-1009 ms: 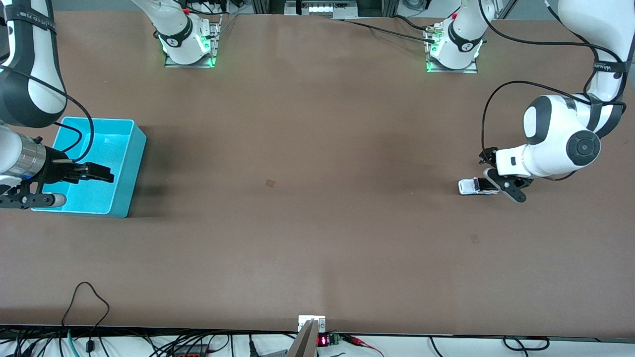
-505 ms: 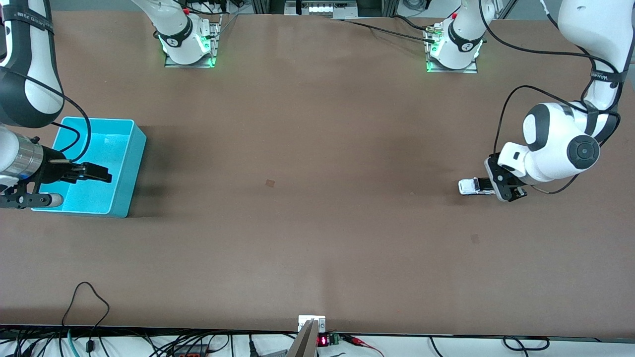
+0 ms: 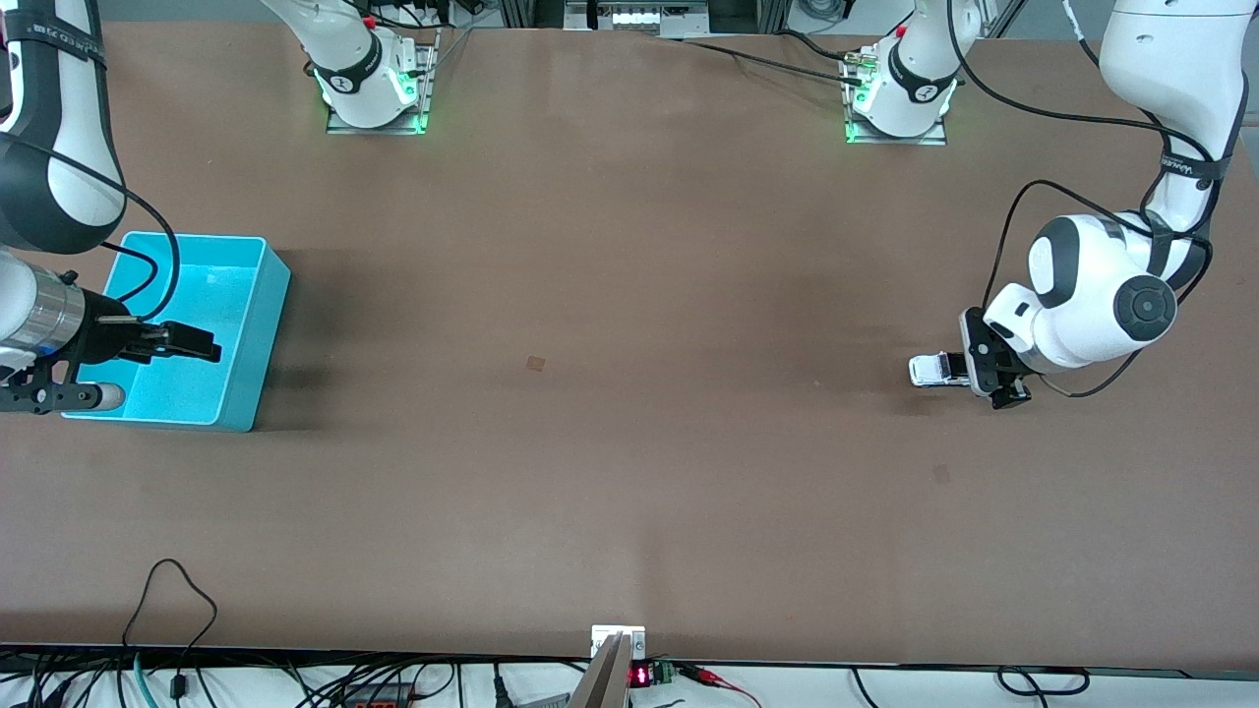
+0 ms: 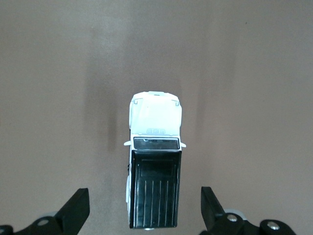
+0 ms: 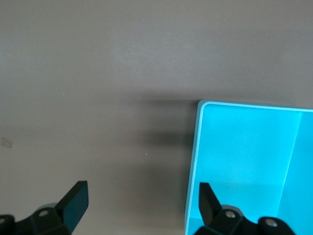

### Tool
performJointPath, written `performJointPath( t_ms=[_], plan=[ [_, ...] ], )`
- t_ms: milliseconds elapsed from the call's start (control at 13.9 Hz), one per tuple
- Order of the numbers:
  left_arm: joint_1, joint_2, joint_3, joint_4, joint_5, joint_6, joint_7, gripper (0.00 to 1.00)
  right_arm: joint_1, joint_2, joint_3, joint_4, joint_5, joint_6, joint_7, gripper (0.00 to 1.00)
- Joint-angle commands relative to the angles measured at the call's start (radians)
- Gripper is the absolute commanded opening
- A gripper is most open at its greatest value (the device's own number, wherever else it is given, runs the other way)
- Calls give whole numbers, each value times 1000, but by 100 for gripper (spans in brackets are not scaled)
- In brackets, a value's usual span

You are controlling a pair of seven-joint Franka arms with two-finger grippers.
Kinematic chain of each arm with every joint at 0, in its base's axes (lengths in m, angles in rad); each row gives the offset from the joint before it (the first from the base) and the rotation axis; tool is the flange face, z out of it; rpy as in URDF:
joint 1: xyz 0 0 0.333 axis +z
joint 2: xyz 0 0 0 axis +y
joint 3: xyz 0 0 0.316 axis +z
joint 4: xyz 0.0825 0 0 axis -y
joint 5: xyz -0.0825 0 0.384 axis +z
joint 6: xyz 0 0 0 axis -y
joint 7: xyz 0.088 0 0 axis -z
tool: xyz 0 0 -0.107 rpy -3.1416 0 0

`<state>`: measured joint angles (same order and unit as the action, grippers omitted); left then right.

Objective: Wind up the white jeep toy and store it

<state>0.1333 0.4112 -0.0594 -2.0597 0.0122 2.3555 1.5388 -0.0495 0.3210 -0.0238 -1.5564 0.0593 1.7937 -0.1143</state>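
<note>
We read no writing on the small white plastic jeep toy (image 3: 929, 370) at the front view's right. The left gripper (image 3: 987, 369) straddles its black rear, fingers spread, grasping nothing. The right gripper (image 3: 192, 342), spread and empty, waits over the turquoise plastic bin (image 3: 258, 324), its arm cut off by the frame edge.

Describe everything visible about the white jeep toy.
The white jeep toy is a small car with a glossy white hood and a ribbed black roof panel. It stands upright on its wheels on the brown table, toward the left arm's end. The open left gripper straddles its rear, fingers apart from its sides, nothing gripping it.
</note>
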Motion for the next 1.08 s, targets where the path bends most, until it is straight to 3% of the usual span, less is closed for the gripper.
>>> performJointPath(
  t_ms=[0,216,793,1009],
  plan=[
    [17,18,-5,12,-28,5,58,100,-18,-23,5,9,5,-48,-91,100],
    [17,26,-3,6,-28,5,58,100,-3,-25,13,9,-36,-82,-145,100],
    [22,38,-6,-8,-28,31,119,100,-1,-14,19,7,-27,-112,-188,100],
    [22,38,-7,-8,-29,33,165,93,0,-13,19,2,-19,-149,-217,100]
  ],
)
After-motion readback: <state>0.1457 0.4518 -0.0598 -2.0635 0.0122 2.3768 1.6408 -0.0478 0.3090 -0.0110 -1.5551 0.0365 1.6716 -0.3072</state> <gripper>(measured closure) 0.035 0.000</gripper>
